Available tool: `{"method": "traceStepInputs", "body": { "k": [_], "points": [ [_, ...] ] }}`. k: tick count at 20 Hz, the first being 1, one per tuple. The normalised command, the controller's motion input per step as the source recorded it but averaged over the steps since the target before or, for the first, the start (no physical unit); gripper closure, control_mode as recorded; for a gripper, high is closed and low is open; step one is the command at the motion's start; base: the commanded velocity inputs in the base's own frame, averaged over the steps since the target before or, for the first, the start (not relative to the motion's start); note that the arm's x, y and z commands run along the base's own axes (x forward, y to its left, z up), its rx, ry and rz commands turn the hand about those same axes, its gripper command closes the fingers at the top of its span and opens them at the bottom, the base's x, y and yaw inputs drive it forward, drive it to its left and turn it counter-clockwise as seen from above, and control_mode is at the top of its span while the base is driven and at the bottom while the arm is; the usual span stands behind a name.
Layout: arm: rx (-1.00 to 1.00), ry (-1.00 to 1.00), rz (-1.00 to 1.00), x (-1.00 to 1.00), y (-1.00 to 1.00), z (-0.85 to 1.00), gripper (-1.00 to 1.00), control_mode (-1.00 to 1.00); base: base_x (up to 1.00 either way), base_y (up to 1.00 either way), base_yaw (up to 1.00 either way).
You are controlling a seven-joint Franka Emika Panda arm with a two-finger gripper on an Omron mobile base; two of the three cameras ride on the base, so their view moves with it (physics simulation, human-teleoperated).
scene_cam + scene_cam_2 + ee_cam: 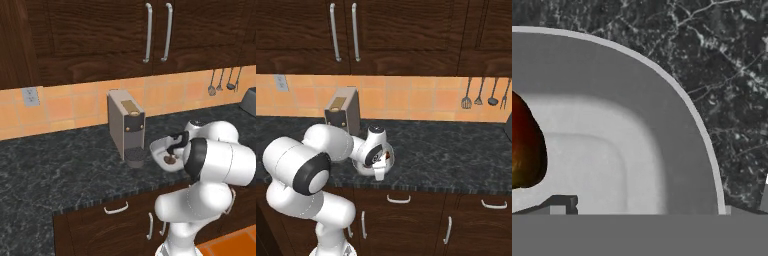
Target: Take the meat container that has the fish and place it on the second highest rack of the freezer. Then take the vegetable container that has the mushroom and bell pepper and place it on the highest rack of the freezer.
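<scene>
The vegetable container (158,148), rounded-square and white-grey with a thick rim, sits on the dark counter to the right of a coffee machine. A brown mushroom (170,159) lies inside it. In the hand view the container's rim (662,95) curves across the frame, with the red bell pepper (526,145) at its left side. My gripper (174,144) hangs low over the container, open, with its fingertips (561,205) far apart and the container's right wall between them. The meat container, the fish and the freezer are out of view.
A beige coffee machine (126,125) with a dark drip tray under its spout stands just left of the container. Kitchen utensils (483,93) hang on the tiled wall to the right. Dark wooden cabinets run above the counter, with drawers below its front edge.
</scene>
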Motion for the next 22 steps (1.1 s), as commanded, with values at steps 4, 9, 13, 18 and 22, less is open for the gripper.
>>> {"method": "traceStepInputs", "body": {
  "k": [4, 9, 13, 18, 22],
  "points": [
    [0.01, 0.0, 0.0, -0.12, -0.08, -0.01, -1.0, -1.0, 0.0, 0.0, 0.0],
    [0.0, 0.0, 0.0, 0.07, 0.0, -0.05, -1.0, -1.0, 0.0, 0.0, 0.0],
    [0.0, 0.0, 0.0, 0.01, 0.0, -0.03, -1.0, -1.0, 0.0, 0.0, 0.0],
    [0.0, 0.0, 0.0, 0.0, 0.0, 0.0, -1.0, -1.0, 0.0, 0.0, 0.0],
    [0.0, 0.0, 0.0, 0.01, 0.0, 0.0, 1.0, -1.0, 0.0, 0.0, 0.0]
  ]
}}
